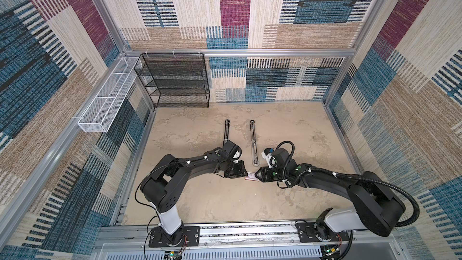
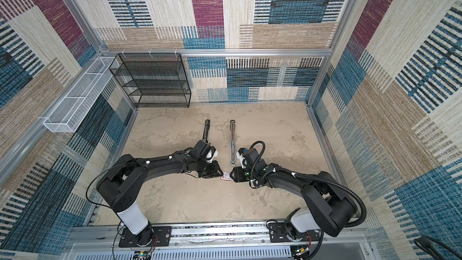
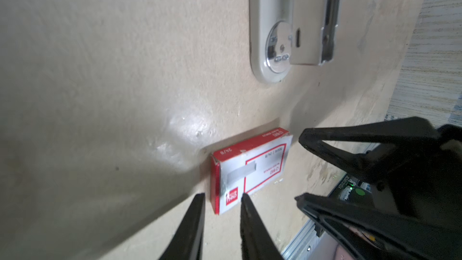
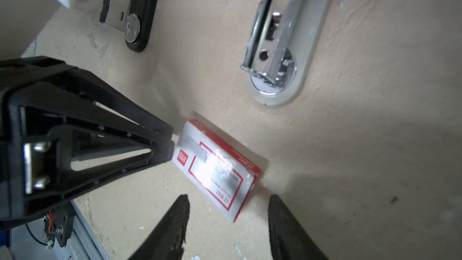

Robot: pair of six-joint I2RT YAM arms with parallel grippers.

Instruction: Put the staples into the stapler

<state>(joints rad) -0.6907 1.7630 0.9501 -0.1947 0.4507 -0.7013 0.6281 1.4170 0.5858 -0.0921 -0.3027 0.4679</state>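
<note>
The staples box (image 1: 250,177) (image 2: 226,177), white with red edges, lies flat and closed on the table; no strips show. My left gripper (image 3: 222,197) (image 1: 243,175) stands at one short end, jaws a narrow gap apart around that end's corner; I cannot tell if they touch it. My right gripper (image 4: 228,198) (image 1: 257,175) stands open at the other end of the box (image 4: 215,168), fingers clear of it. Just beyond, a grey stapler (image 1: 254,143) (image 4: 282,46) lies opened flat with its metal channel showing. A black stapler (image 1: 226,133) (image 4: 140,8) lies to its left, partly under the left wrist.
A black wire shelf (image 1: 175,81) stands at the back left. A white mesh basket (image 1: 107,101) hangs on the left wall. An aluminium rail (image 1: 225,231) carrying both arm bases runs along the front edge. Patterned walls enclose the table.
</note>
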